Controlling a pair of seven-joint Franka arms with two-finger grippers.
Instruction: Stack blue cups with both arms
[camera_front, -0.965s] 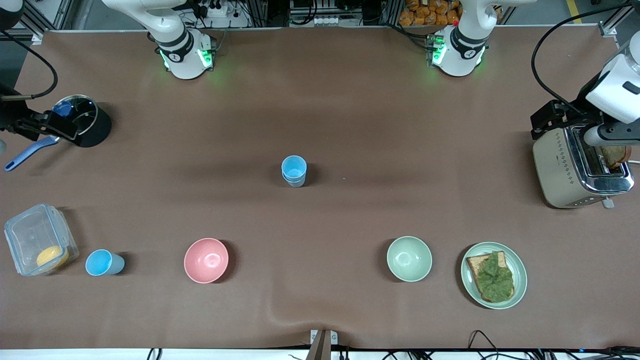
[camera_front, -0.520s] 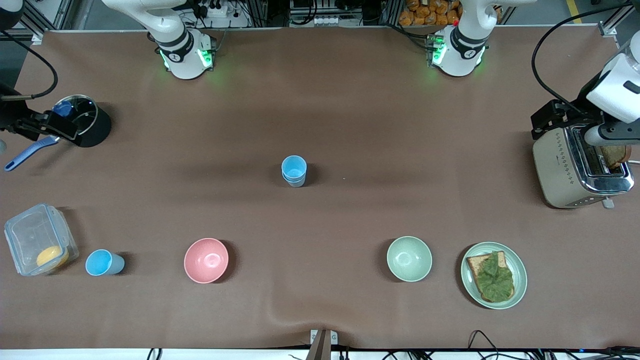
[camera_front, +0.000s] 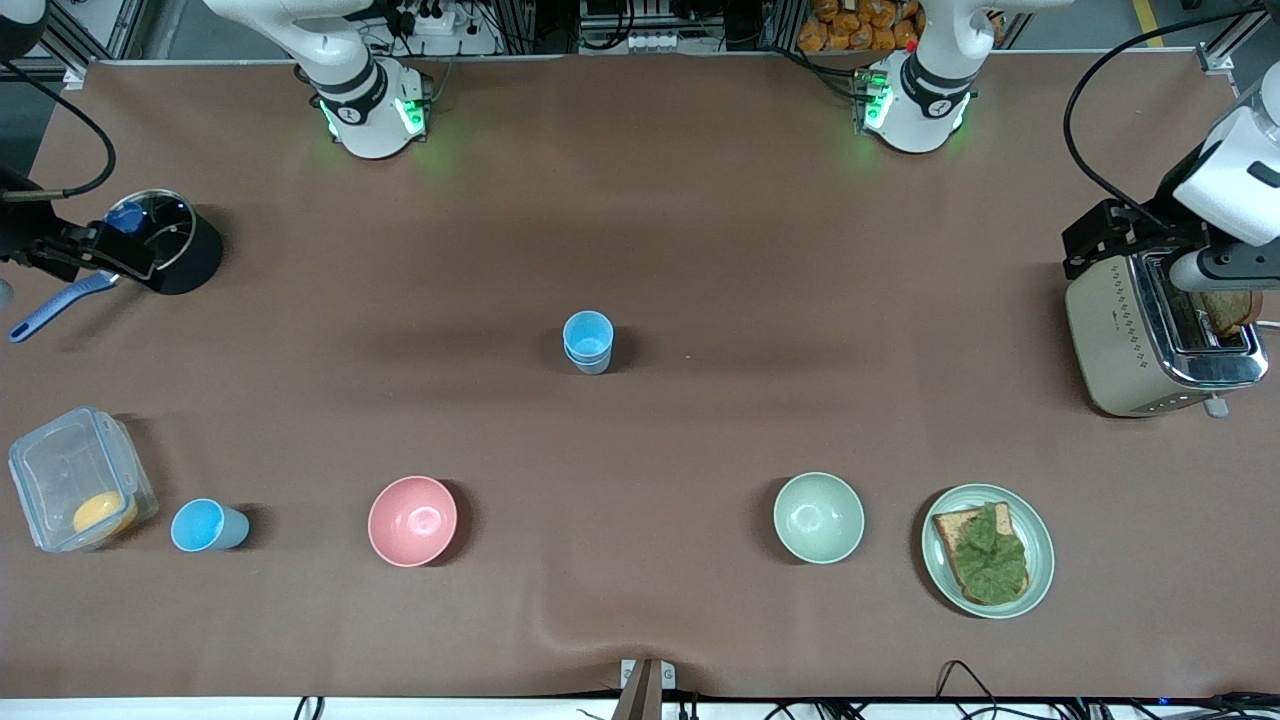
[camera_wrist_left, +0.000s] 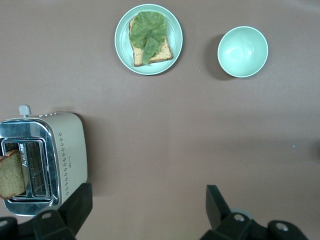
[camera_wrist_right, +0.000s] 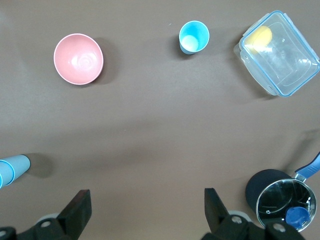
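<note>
Worktop (camera_front: 700, 230), brown, carrying all items; both arms wait at its outer ends. Toaster (camera_front: 1150, 335) at the left arm's end, a slice of bread (camera_wrist_left: 11, 175) standing in its slot. Clear lidded box (camera_front: 78, 478) near the corner at the right arm's end, on the edge nearest the front camera. Dark pot (camera_front: 170, 240) with a blue handle, farther from that camera along the same end. Plate (camera_front: 1040, 540) bearing toast with a green leaf; pale green bowl (camera_front: 818, 517) and pink bowl (camera_front: 412, 520), all in the row along the front-camera edge.

Stacked blue cups (camera_front: 588, 342): two nested, upright, at the middle of the worktop. Single blue cup (camera_front: 207, 526): upright, just beside the clear box, in the same front row.

Left gripper (camera_wrist_left: 145, 212): spread wide, empty, above the worktop near the toaster. Right gripper (camera_wrist_right: 145, 210): spread wide, empty, above the worktop near the pot.

Handling, judged: the cups look like light, thin, smooth plastic, stiff enough for a gentle pinch but easily tipped or slipped. The tapered wall just under the rim seems the best hold, keeping the cup upright for nesting.
</note>
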